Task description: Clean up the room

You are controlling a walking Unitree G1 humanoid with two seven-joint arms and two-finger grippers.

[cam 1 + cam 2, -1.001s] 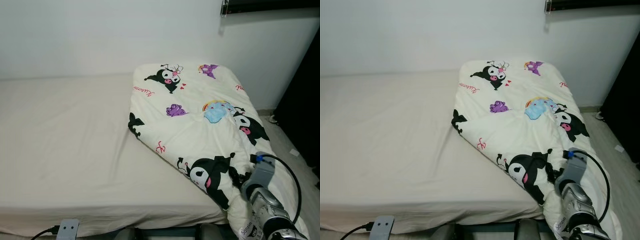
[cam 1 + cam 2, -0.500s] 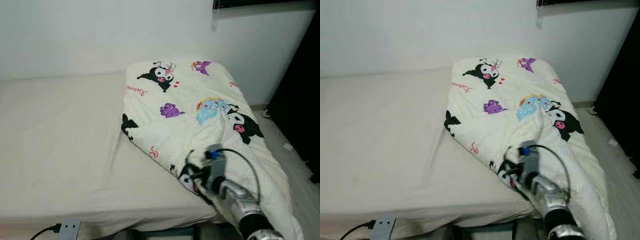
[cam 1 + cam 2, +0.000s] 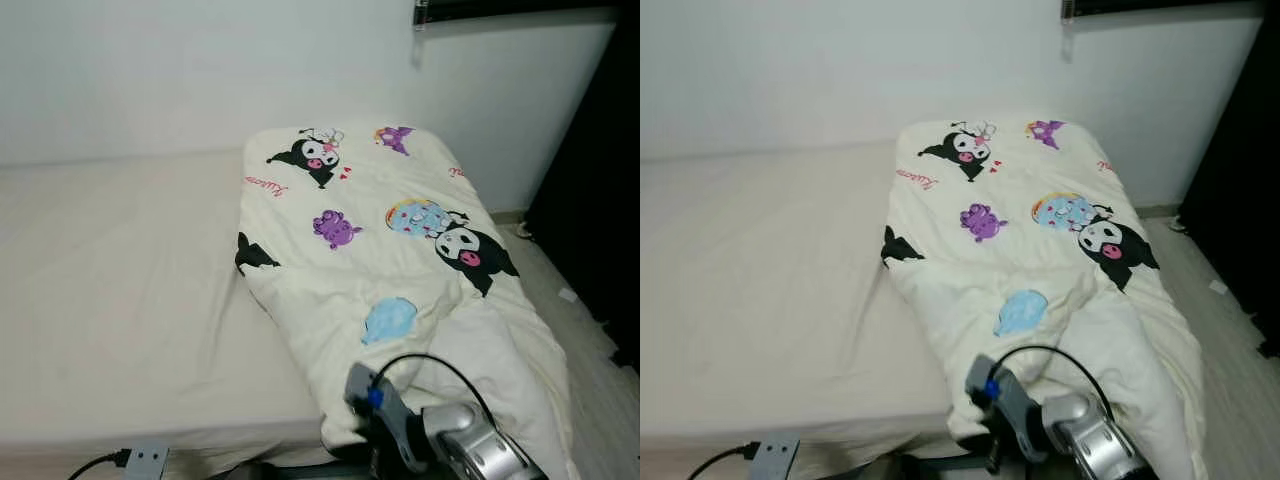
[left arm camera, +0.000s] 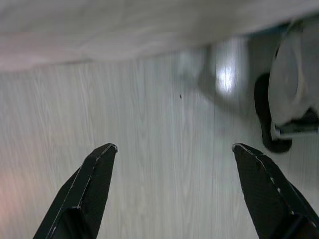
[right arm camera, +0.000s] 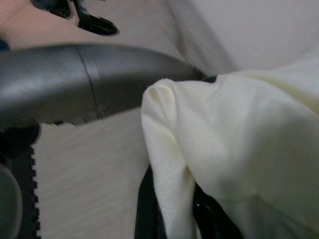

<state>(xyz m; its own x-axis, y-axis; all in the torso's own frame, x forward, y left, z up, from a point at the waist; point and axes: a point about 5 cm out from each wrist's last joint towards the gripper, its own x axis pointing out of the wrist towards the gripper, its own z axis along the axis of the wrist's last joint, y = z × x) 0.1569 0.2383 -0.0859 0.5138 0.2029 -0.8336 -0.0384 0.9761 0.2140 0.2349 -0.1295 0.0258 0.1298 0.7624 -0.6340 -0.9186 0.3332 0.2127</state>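
A cream quilt (image 3: 380,230) printed with black, purple and blue cartoon figures covers the right part of the bed (image 3: 120,260). Its near corner is bunched at the bed's front edge. There my right gripper (image 5: 177,214) is shut on a fold of the cream fabric, with the silver forearm (image 3: 470,450) and its black cable low in the eye views. My left gripper (image 4: 174,146) hangs open over pale wooden floor beside the bed, with nothing between its fingers.
The bare mattress sheet (image 3: 750,270) spreads left of the quilt, against a white wall. A dark curtain or wardrobe (image 3: 590,180) stands at the right, with a strip of floor (image 3: 590,340) beside the bed. My own foot (image 4: 294,84) is near the left gripper.
My right arm has swung left along the bed's front edge, dragging the quilt's near corner with it. The quilt has folded over and a blue patch now faces up. The camera shifted slightly.
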